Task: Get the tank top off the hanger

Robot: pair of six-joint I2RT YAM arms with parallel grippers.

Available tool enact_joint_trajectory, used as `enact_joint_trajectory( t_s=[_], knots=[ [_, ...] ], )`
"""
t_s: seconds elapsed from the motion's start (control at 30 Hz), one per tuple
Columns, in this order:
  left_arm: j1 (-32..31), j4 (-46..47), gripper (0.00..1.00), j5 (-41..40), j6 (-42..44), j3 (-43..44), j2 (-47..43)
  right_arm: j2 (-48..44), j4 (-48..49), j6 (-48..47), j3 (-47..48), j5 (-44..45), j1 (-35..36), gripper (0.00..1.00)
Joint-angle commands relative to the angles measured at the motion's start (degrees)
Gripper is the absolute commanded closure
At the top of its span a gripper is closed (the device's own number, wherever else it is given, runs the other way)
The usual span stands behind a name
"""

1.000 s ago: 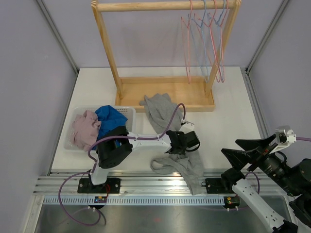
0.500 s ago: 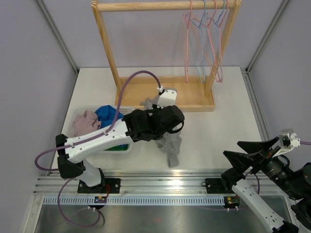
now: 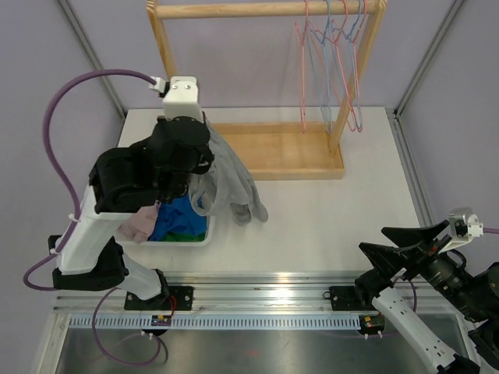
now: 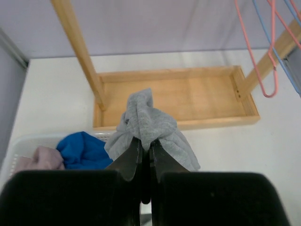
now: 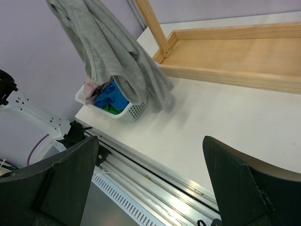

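Tank top higher, over white table

No legible text, label, brand, number or sign on any surface in these views.

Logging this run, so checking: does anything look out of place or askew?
Only the grey tank top: pinched in the shut left gripper, it hangs bunched by the basket, its lower end seemingly trailing on the table outside it. Nothing looks spilled or damaged.
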Motion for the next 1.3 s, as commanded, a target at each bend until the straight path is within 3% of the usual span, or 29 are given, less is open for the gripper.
enact_joint_trajectory(
  t_s=[0.0, 0.13, 0.37, 0.47, 0.53, 0.6, 0.67, 0.8, 1.03, 1.13, 1.23, 1.27],
  knots=[
    [2.7, -0.1, 1.0, -7.9, 5.7, 0.8, -3.5, 1.3, 2.8, -0.5, -0.9, 0.1, 0.2, 0.0],
    [8.0, 2.7, 1.0, -8.7, 6.8, -5.7, -9.3, 1.7, 3.5, -0.2, -1.9, -0.3, 0.2, 0.0],
    [18.4, 3.4, 1.0, -4.7, 2.0, -24.5, -19.3, 0.9, 5.4, 1.0, -3.9, -1.1, 0.3, 0.01],
    [26.9, 7.3, 1.0, 1.0, 1.9, -36.9, -23.3, 1.0, 5.7, 1.4, -4.0, -1.9, 0.2, 0.0],
    [36.3, 11.9, 1.0, 6.1, 3.0, -46.0, -25.2, 1.0, 5.7, 1.6, -3.9, -2.1, 0.2, 0.01],
    [46.1, 15.1, 1.0, 15.5, 3.8, -51.0, -25.4, 1.1, 5.8, 1.5, -3.7, -2.2, 0.2, 0.01],
    [51.7, 15.9, 1.0, 22.3, 4.0, -56.5, -23.9, 1.2, 5.8, 1.7, -3.5, -2.3, 0.2, 0.01],
    [62.7, 19.0, 1.0, 28.2, 3.8, -62.9, -19.7, 1.2, 6.1, 1.7, -3.5, -2.6, 0.2, 0.01],
    [63.5, 24.1, 1.0, 43.0, 7.0, -69.1, -14.8, 1.1, 8.1, 2.7, -6.4, -3.9, 0.2, 0.0],
    [63.5, 25.0, 0.91, 46.4, 7.1, -71.1, -11.6, 1.0, 9.9, 3.6, -8.5, -5.3, 0.3, 0.01],
    [63.5, 24.2, 0.71, 44.6, 6.2, -70.8, -11.3, 1.1, 10.8, 3.6, -9.7, -5.8, 0.3, 0.0],
    [63.5, 23.7, 0.54, 43.8, 5.8, -70.5, -12.0, 1.3, 10.7, 3.6, -9.7, -5.8, 0.3, 0.0]
  ],
)
